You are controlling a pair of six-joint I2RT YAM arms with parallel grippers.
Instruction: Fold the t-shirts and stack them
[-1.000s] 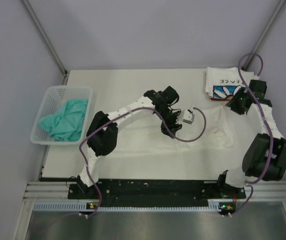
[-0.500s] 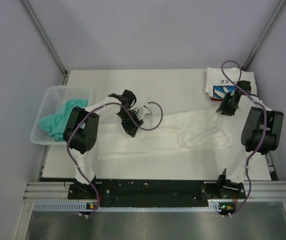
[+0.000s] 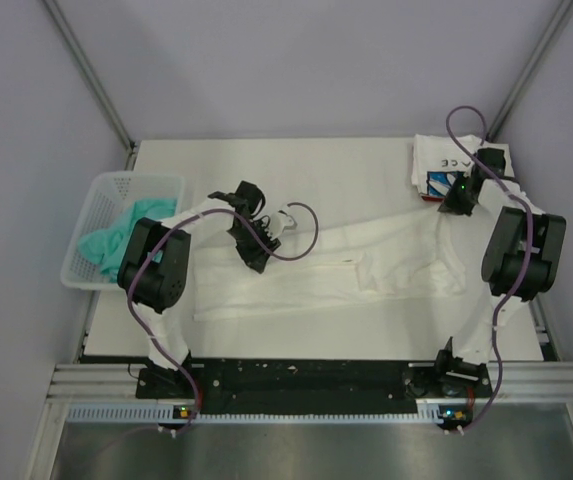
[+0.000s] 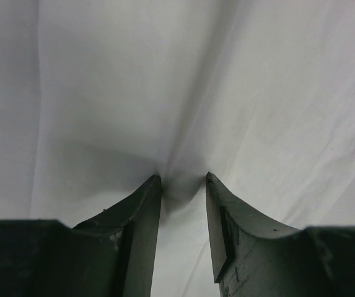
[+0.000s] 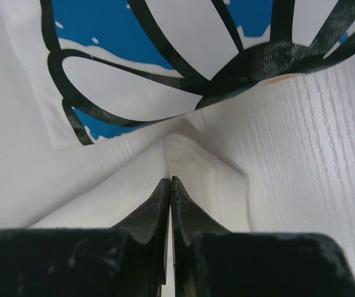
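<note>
The large white t-shirt [image 3: 366,270] lies spread across the table's middle. My left gripper [image 3: 258,250] is down on its left part. In the left wrist view the jaws [image 4: 183,179] stand apart, tips pressed into the cloth [image 4: 165,74], and a small pucker rises between them. My right gripper [image 3: 455,200] is at the shirt's far right corner, just below the folded daisy "PEACE" t-shirt [image 3: 441,160]. Its jaws [image 5: 171,179] are shut, and a peak of white cloth [image 5: 103,185] is drawn up to the tips. The blue print [image 5: 134,37] lies just beyond. The teal-green t-shirt [image 3: 116,240] sits crumpled in the basket.
A white mesh basket [image 3: 126,180] stands at the table's left edge. Grey walls enclose the back and sides. Purple cables loop off both arms, one [image 3: 301,235] hanging over the shirt near the left gripper.
My left arm has swung from the table's middle to the shirt's left part, its jaws narrowing a little. My right gripper has moved down near the "PEACE" shirt and closed.
</note>
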